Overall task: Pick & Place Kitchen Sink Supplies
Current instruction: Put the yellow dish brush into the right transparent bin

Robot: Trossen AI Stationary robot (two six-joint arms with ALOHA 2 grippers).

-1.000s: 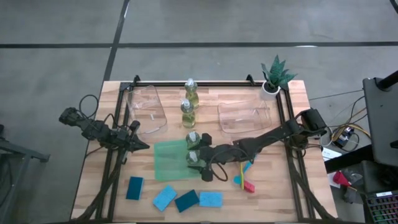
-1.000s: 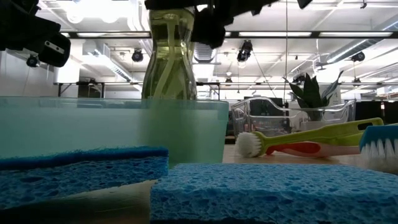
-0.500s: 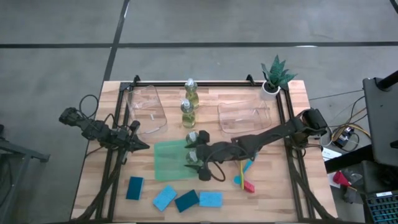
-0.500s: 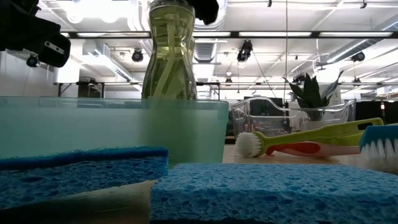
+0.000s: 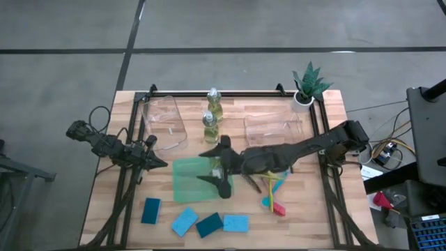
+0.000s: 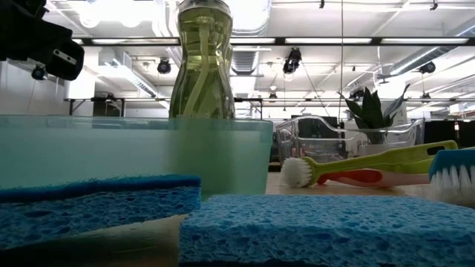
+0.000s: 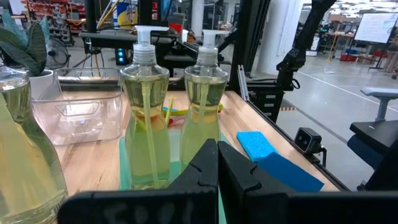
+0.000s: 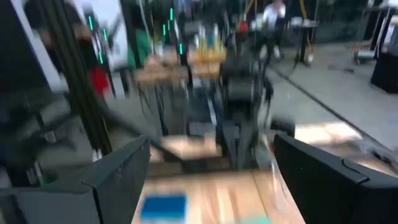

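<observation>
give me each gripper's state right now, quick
left gripper: closed, holding nothing, parked at the table's left side.
right gripper: open, empty, fingers spread above the green mat.

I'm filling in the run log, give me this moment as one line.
right gripper: open, over green mat, holding nothing | left gripper: shut, waiting at mat's left | soap bottle: upright on mat | sponges: front edge

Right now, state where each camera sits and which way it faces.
High: overhead, looking straight down at the table; both arms show, left claw shut, right claw open above the green mat.
Low: tabletop height, looking across sponges to a bottle; a dark arm part shows.
Left wrist: faces two bottles; own shut fingers.
Right wrist: blurred; own spread fingers.
High and left wrist share the potted plant.
</observation>
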